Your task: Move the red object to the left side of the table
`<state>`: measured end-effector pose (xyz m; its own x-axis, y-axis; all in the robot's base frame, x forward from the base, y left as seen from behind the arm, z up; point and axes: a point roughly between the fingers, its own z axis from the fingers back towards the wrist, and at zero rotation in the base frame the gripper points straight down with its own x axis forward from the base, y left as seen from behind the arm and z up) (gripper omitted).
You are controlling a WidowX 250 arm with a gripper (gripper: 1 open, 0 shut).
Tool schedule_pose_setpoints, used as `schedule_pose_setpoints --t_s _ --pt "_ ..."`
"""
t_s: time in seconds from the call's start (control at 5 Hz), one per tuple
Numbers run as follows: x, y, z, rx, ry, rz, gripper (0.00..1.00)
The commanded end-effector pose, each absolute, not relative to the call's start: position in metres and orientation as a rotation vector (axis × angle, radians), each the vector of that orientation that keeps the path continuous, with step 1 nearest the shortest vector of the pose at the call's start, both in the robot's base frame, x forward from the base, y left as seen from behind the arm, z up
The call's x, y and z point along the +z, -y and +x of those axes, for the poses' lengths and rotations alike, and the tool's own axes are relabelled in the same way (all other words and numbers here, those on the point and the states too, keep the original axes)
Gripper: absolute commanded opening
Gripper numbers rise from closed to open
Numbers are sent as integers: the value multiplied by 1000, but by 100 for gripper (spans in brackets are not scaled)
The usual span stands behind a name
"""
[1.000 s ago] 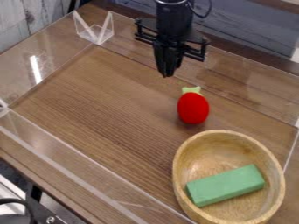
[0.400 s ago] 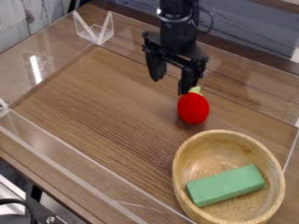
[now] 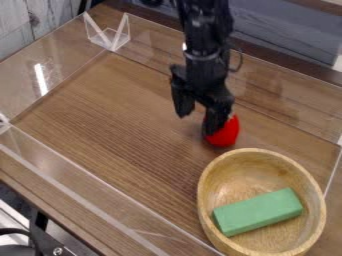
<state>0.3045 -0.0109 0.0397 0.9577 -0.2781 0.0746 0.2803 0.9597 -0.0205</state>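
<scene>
Black and pointing straight down, the gripper [image 3: 201,113] hangs over the right half of the table [image 3: 107,110], its two fingers [image 3: 181,103] spread wide apart with nothing clamped between them. One finger sits to the left of the red object [image 3: 225,130]; the other comes down in front of it and hides part of its upper left side. Whether either finger touches the toy cannot be told from this view.

That red object is small, matte and rounded, and it rests on the brown wood-grain surface, right of the table's middle and nearer the right edge than the left. Its top is covered by the gripper.

Just beyond it, toward the front right corner, stands a round light wooden bowl [image 3: 221,178], its rim near the toy but apart from it. Inside lies a green rectangular block [image 3: 259,213], flat and set at a slant.

Clear acrylic walls [image 3: 54,60] edge the tabletop along the left and back sides.
</scene>
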Motion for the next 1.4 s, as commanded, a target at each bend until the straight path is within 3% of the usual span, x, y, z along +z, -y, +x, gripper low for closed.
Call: schedule_pose_setpoints --t_s 0.0,0.2,0.4,0.8,1.2 --pt "40 20 304 -287 91 -29 100" --pt "37 22 298 -270 88 -27 0" --pt "42 21 293 -290 98 -24 0" --pt "88 5 298 -298 173 -5 0" --pt "120 -71 312 -92 193 55 0"
